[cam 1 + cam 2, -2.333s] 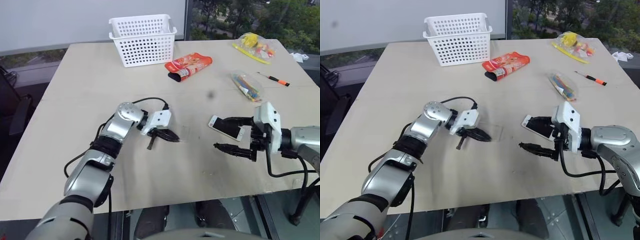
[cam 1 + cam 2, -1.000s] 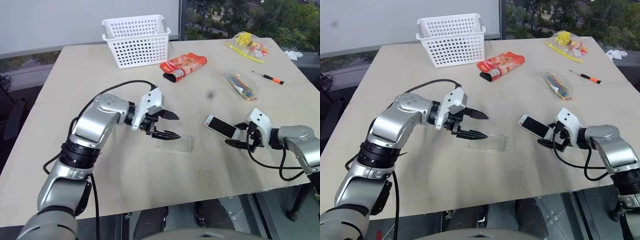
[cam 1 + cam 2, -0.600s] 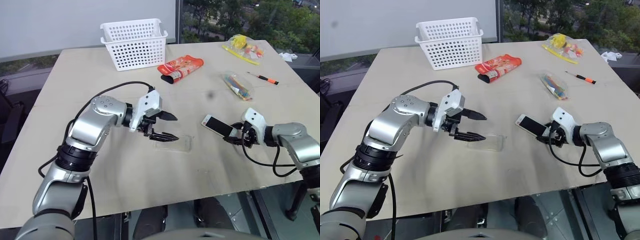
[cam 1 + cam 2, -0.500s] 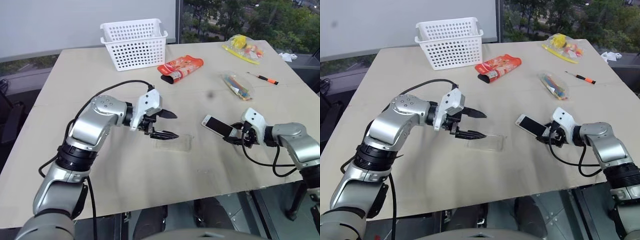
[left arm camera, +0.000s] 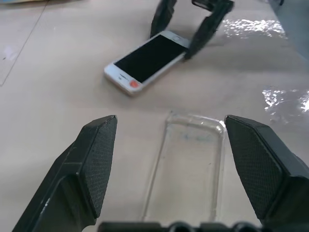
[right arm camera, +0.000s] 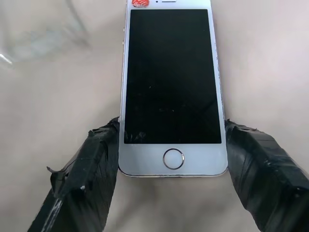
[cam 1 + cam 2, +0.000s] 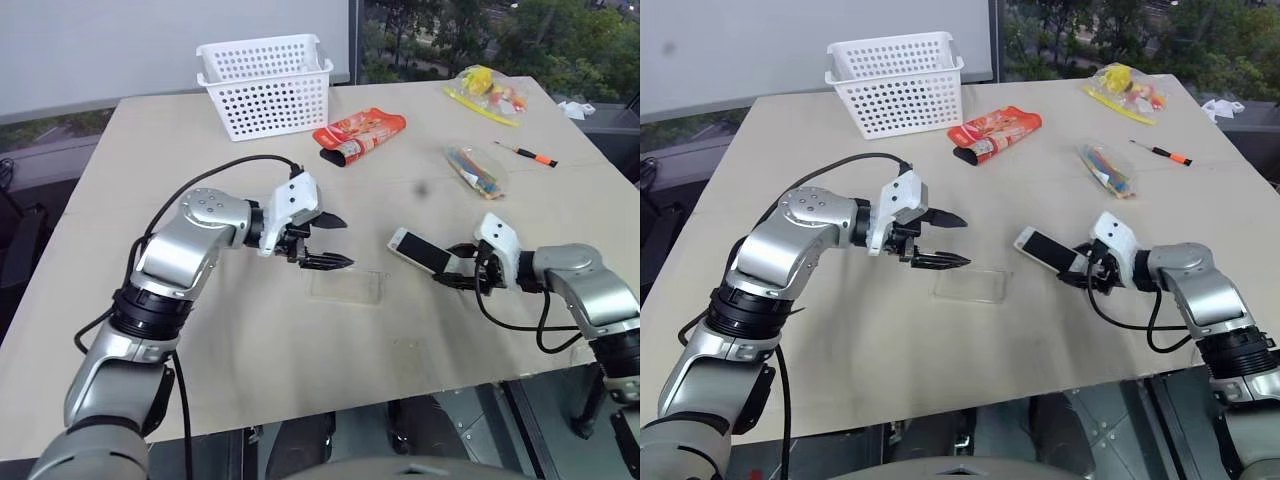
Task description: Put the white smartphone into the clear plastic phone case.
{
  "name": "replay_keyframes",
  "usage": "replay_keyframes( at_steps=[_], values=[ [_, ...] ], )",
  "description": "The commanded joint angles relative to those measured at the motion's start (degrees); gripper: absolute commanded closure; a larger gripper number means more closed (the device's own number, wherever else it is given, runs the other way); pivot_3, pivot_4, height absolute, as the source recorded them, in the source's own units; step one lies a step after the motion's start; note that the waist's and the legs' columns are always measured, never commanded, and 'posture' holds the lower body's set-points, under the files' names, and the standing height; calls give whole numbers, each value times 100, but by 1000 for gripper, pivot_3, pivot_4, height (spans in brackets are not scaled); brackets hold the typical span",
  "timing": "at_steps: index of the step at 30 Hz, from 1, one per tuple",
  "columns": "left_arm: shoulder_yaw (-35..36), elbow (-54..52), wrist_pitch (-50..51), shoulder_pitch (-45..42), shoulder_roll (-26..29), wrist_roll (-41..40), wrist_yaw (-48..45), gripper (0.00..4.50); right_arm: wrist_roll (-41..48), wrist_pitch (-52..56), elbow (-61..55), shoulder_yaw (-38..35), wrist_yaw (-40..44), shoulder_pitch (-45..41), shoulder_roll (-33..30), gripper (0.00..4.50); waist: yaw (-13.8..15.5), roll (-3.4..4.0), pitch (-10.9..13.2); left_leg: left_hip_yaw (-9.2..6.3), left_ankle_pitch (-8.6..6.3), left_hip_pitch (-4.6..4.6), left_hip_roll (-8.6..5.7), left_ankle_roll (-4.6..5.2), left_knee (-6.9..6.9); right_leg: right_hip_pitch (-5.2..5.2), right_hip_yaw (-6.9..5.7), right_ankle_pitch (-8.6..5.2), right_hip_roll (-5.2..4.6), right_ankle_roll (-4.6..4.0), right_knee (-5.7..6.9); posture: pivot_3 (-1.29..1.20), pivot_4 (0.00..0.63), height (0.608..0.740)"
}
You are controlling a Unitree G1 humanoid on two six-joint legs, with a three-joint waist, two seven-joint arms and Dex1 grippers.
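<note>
Two jaws now pinch the white smartphone [image 6: 171, 92] by its home-button end
Earlier the right gripper [image 7: 1089, 268] gaped; the phone has slid nearer the clear plastic phone case [image 5: 188, 169] (still empty), left gripper [image 7: 322, 243] spread above it

Head stereo pair looking down over table [image 7: 200, 340], wrist cameras close, both sharing smartphone [image 6: 171, 87]

No legible text, brand, number or sign anywhere on the surface. The orange-red snack packet [image 7: 362, 134] at the far middle carries printed graphics, too small to read. The white smartphone [image 6: 172, 87] has a small red sticker [image 6: 140, 2] on the bezel at its top end, but no characters can be made out on it; its screen is dark and blank.
</note>
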Motion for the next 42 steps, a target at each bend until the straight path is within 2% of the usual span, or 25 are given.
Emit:
replay_keyframes(
  at_steps=[1,5,10,13,19,27,42],
  values=[
    [269,0,-125,-71,103,-131,-39,767,228,226,-844,67,232,-299,-90,1596,23,0,0,-6,0,-14,-1,0,0,-11,-6,9,1,15,0,0,150,740],
    [247,167,-226,-93,66,-102,-31,767,228,518,-1452,366,370,-349,-243,1596,97,0,0,-18,1,-71,-8,-1,5,-57,-21,14,-1,20,0,0,150,740],
    [86,282,-502,-28,-13,42,-11,767,169,781,-2049,743,375,-317,-424,1596,102,0,1,-12,0,-78,-16,-1,6,-61,-16,13,-9,21,-5,0,150,740],
    [-42,163,-535,73,-102,21,-74,1500,-42,747,-2142,966,362,-306,-606,1596,102,0,1,-13,0,-78,-15,-1,8,-61,-16,13,-9,21,-5,0,150,740],
    [-450,241,-1075,200,-124,393,-202,4404,-320,675,-2083,1213,411,-349,-807,1596,74,0,1,-11,1,-75,-15,-1,10,-61,-16,13,-8,20,-2,0,150,740],
    [-824,449,-1654,249,-322,826,-246,4458,-568,726,-1992,1386,411,-488,-804,1596,58,0,0,-11,1,-75,-15,-1,10,-61,-16,13,-7,20,-2,0,150,740],
    [-1103,550,-1757,324,-626,1240,-157,4458,-644,1152,-1987,1607,538,-790,-748,1596,57,0,0,-12,1,-75,-15,-1,10,-61,-15,14,-7,21,0,0,150,740]
  ],
)
